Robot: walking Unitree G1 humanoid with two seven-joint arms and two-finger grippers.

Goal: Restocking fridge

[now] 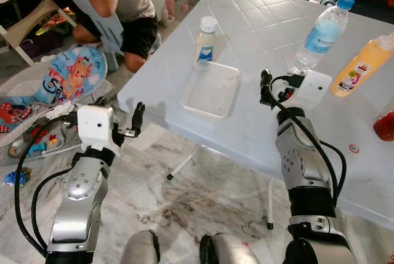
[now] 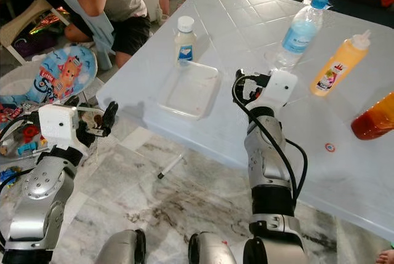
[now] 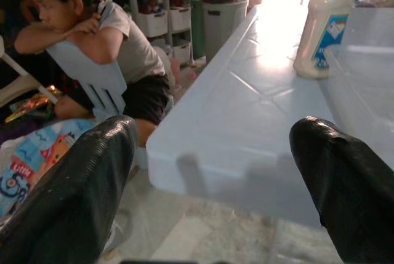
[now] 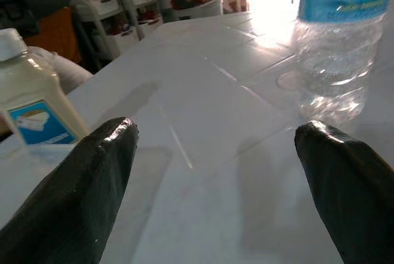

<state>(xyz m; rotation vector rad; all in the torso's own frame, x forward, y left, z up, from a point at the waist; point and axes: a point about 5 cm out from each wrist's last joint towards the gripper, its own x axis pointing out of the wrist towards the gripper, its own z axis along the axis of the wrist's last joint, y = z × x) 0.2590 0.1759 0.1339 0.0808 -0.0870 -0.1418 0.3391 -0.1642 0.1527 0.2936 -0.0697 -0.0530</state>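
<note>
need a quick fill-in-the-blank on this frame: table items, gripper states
1. The white-capped bottle stands just behind the clear plastic ____.
2. The water bottle has a ____ cap.
3. The right gripper hovers over the table with fingers ____.
4. The left gripper is held off the table's ____.

Missing: tray; blue; open; edge
</note>
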